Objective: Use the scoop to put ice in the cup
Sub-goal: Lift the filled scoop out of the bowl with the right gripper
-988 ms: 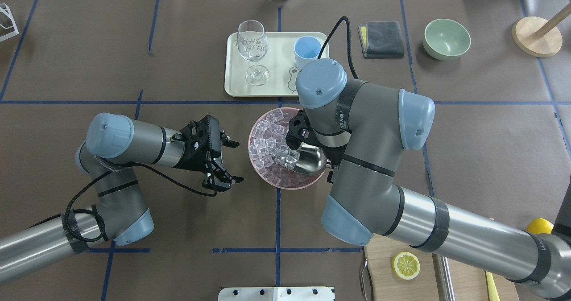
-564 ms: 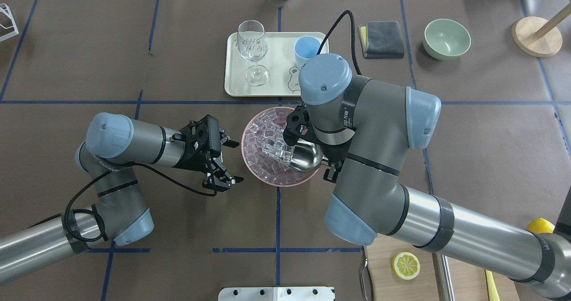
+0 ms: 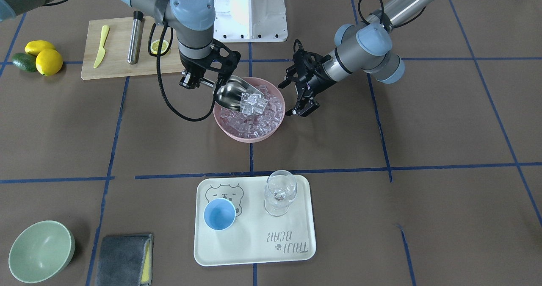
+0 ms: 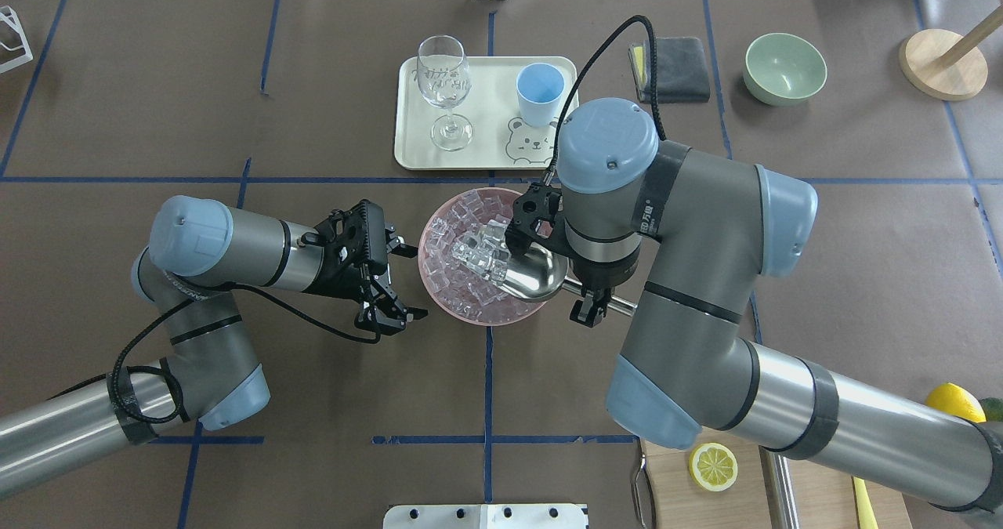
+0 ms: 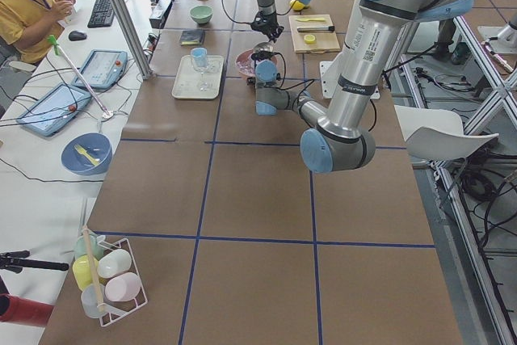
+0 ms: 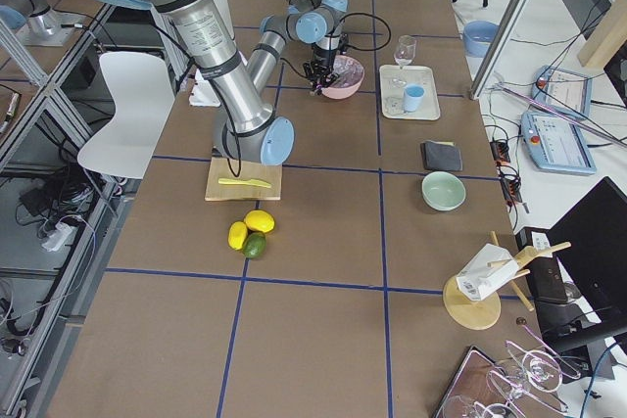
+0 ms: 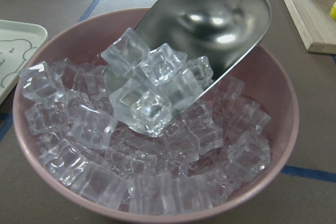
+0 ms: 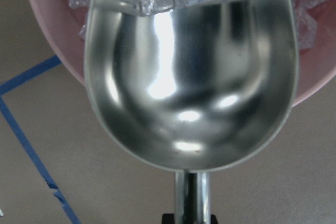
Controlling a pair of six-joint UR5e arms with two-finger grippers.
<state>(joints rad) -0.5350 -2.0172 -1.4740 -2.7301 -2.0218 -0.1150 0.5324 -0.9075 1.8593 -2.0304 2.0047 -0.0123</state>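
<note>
Worktop (image 4: 157, 82) is papered brown, blue tape grid (image 4: 487, 372); scoop (image 4: 539, 275) is gripped by right claw (image 4: 589, 303), left claw (image 4: 417, 282) spread wide beside bowl (image 4: 486, 322).

Brown table (image 3: 444, 120) (blue tape grid): pink bowl (image 3: 230, 131), cream tray (image 3: 262, 252), green bowl (image 3: 40, 250), grey cloth (image 3: 123, 254), wooden board (image 3: 116, 65).
</note>
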